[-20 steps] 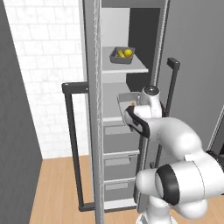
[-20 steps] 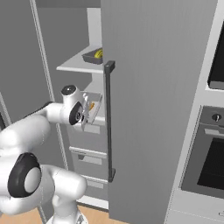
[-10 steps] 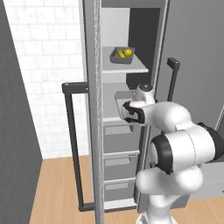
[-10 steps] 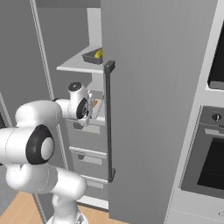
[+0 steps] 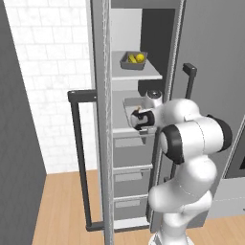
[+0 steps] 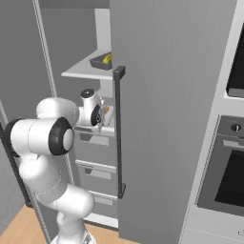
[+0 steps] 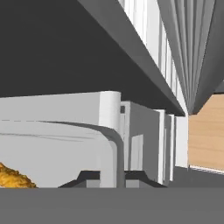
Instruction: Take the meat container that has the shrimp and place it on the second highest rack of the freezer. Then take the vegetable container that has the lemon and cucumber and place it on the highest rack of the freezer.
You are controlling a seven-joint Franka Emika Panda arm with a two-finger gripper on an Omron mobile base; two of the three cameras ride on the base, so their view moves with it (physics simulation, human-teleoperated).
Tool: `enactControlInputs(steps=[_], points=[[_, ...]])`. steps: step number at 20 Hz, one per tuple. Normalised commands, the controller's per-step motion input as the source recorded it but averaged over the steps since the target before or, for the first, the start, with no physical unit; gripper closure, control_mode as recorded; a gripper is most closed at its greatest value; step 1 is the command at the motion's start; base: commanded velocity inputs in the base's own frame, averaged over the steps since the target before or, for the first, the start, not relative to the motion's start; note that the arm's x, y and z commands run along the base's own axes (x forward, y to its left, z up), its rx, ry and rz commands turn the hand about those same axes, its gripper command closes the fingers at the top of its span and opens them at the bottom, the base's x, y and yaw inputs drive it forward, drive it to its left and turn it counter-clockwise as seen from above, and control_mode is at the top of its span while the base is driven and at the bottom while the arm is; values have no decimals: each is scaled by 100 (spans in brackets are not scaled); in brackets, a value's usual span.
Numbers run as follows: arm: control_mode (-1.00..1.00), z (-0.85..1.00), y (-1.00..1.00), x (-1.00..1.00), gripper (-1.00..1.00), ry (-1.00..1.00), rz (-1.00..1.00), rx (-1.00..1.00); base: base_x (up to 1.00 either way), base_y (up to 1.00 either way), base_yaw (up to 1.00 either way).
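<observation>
The white arm stands folded in front of the freezer (image 5: 143, 119), its elbow bent high, and its forearm reaches level into the open compartment. The gripper (image 5: 137, 118) is at the second shelf from the top, and its jaws are clamped on the wall of the meat container (image 5: 130, 107), which is on this shelf or just above it; I cannot tell which. In the hand view the shrimp (image 7: 13, 177) lies inside this tray.

On the highest rack (image 5: 136, 74) stands the vegetable container (image 5: 133, 61), with one lemon (image 5: 139, 57) and one cucumber (image 5: 131, 59) in it. So there are two trays and, under the shelves, three grey drawers (image 5: 131, 179).

Since one second ago the elbow has swung upward and closer to the freezer, while the gripper stayed at the same shelf, and the vegetable container did not move.
</observation>
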Motion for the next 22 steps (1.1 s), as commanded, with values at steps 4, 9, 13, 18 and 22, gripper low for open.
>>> enactControlInputs(steps=[4,9,13,18,22], points=[[-100,-5,0,63,100,0,0,0,0,0,0],[-100,-11,0,70,100,0,0,0,0,0,0],[-100,-27,0,65,-100,0,0,0,0,0,0],[-100,-34,0,42,-100,0,0,0,0,0,0],[-100,-14,0,4,-100,0,0,0,0,0,0]])
